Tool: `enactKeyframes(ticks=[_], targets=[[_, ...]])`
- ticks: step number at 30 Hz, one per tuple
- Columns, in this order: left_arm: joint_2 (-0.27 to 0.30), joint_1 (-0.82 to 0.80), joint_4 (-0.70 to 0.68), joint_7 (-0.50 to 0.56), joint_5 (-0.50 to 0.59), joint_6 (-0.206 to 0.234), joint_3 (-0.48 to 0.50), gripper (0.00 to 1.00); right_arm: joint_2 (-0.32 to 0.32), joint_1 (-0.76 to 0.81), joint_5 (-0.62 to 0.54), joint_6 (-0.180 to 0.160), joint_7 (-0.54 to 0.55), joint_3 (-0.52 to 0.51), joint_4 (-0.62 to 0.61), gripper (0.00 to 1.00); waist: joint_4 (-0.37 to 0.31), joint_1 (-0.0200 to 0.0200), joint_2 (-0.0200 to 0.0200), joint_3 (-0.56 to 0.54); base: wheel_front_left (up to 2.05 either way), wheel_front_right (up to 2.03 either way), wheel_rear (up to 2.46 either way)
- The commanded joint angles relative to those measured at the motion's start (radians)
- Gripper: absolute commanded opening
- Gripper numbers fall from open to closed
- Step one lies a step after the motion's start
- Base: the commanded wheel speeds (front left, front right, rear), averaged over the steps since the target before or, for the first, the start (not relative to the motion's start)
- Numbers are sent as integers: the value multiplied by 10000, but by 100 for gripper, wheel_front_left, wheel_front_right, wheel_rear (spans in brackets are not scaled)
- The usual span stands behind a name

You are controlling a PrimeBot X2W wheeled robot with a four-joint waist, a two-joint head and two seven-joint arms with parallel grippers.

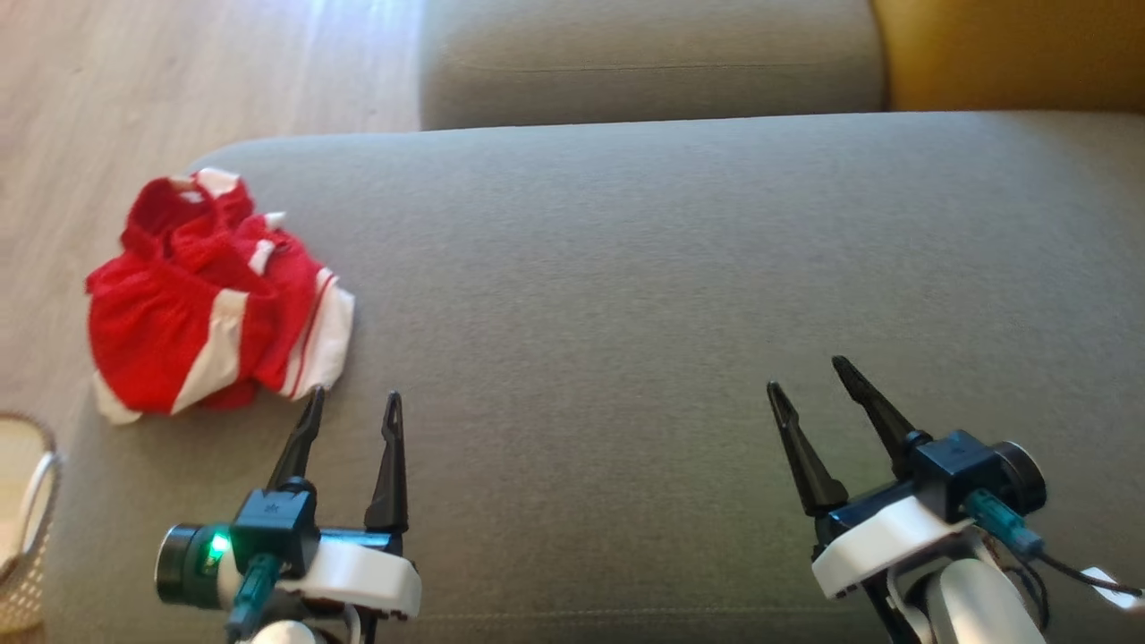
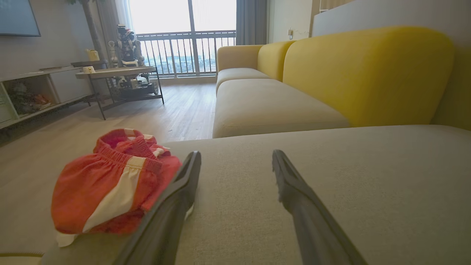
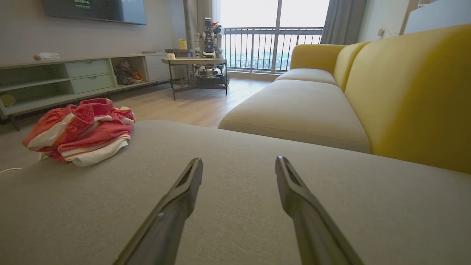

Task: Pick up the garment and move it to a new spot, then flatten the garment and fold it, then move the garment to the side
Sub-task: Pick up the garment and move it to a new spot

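1. Left claw [image 1: 355, 394] is being held wide, with nothing between its fingers; it is being poised over the near left part of the cushion [image 1: 626, 268].
2. Right claw [image 1: 805, 374] is likewise being held wide and empty, over the near right part of the cushion, well apart from the left claw.
3. Garment [image 1: 206, 295], red with white panels, is being borne in a crumpled heap by the cushion's left end, close to the edge beside the floor [image 1: 89, 107].
4. Left claw's outer fingertip [image 1: 310, 420] is being seen just beside the garment's near white hem; contact cannot be told.
5. In the left wrist view the garment [image 2: 110, 184] is being partly covered by that finger [image 2: 173, 206]; an elastic waistband is being shown on top of the heap.
6. In the right wrist view the garment [image 3: 79, 130] is being seen off to the left of the fingers, well apart from them.
7. Basket [image 1: 27, 528] is being seen beside the cushion's near left corner.
8. Yellow backrest [image 1: 1011, 54] is being seen beyond the cushion, at the far right.
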Motion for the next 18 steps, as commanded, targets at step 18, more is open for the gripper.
enactKeyframes(ticks=[18], targets=[[-68,-255,-453,-122,208,259,577,100,-102,-84,204,-4,-103,639,-356,100,2608,0,0,-60,0,0,0]])
